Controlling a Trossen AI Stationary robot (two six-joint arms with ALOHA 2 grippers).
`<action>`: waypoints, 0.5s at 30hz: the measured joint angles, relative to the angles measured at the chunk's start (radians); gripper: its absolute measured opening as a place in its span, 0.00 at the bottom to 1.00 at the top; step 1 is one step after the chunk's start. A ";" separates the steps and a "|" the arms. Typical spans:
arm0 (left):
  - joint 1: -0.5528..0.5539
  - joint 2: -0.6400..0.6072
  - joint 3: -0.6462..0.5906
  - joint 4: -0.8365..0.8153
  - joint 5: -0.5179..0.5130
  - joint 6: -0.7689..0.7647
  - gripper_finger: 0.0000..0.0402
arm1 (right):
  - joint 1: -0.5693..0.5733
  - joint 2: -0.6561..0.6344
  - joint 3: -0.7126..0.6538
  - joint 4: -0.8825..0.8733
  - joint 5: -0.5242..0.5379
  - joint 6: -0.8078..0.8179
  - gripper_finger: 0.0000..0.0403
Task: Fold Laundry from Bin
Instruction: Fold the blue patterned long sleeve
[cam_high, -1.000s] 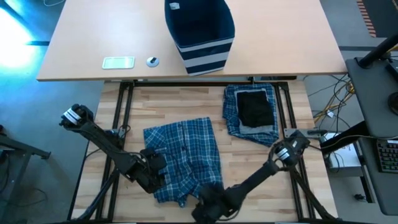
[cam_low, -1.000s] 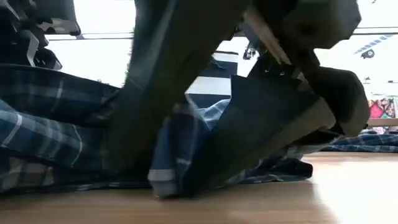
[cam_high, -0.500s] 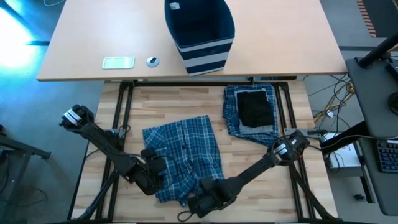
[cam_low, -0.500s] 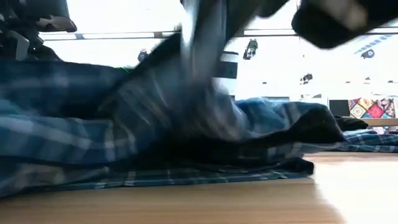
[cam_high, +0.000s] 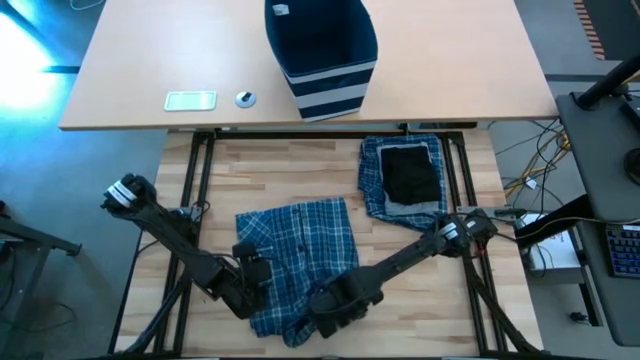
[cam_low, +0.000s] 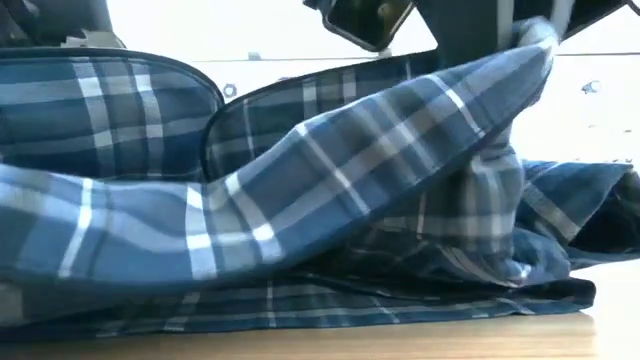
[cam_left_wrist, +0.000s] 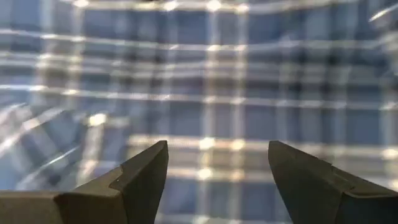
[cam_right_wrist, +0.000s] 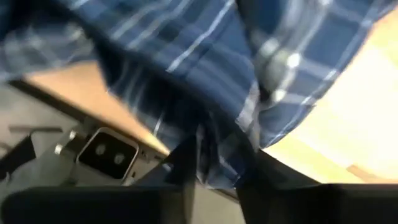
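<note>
A blue-and-white plaid garment lies spread on the wooden table, its near part raised. My right gripper is shut on that near part. In the low view the raised cloth rises to a peak at the upper right. At the garment's near left part my left gripper stands open. Its wrist view shows plaid cloth close ahead of the two fingers; I cannot tell whether they touch it. The navy bin stands on the far desk. My right gripper pinches a bunched part of the plaid garment's near edge between its two fingers. They come from above, slanting down. One layer or several, I cannot tell. The held part is lifted clear, and the rest lies on the table.
A folded stack lies at the table's far right: plaid cloth with a black piece on top. On the far desk lie a flat pale object and a small round one. Bare wood shows at the near right.
My right gripper has risen and gone a little toward the table's far edge. The garment's near edge has come up off the table with it, and the cloth now slopes up from the part that still lies flat.
</note>
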 joint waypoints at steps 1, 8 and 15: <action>0.000 0.009 0.000 0.035 0.000 0.002 0.65 | 0.001 0.000 0.003 0.007 -0.002 -0.010 0.23; 0.000 0.064 0.000 0.165 0.003 0.030 0.65 | 0.084 0.001 0.129 0.013 0.211 -0.261 0.45; -0.001 0.064 0.000 0.156 0.004 0.038 0.65 | 0.285 0.027 0.138 0.185 0.752 -0.891 0.51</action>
